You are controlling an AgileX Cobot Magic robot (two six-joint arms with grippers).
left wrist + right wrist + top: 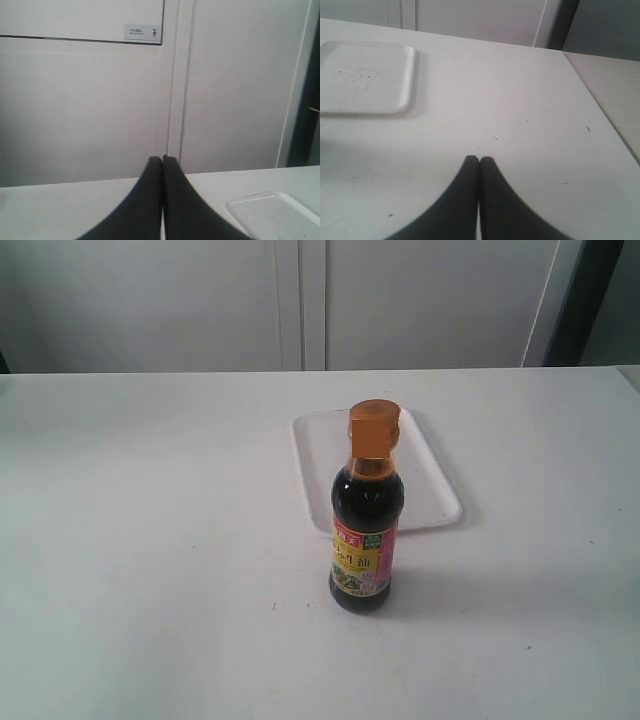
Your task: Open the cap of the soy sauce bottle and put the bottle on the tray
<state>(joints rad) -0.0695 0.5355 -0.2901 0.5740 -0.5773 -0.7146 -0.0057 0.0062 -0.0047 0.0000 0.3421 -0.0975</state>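
The soy sauce bottle [367, 540] stands upright on the white table, dark liquid inside, yellow and pink label facing the exterior view. Its orange-brown cap [374, 428] sits closed on the neck. Just behind the bottle lies the flat white tray [434, 485], with nothing on it; a corner of the tray [280, 217] shows in the left wrist view, and the tray [365, 80] shows in the right wrist view. My left gripper [162, 159] is shut and holds nothing. My right gripper [479, 160] is shut on nothing too, above bare table. Neither gripper shows in the exterior view.
White cabinet doors [300, 300] stand behind the table's far edge. The table's right edge [600, 105] runs close to my right gripper, with a second surface beyond it.
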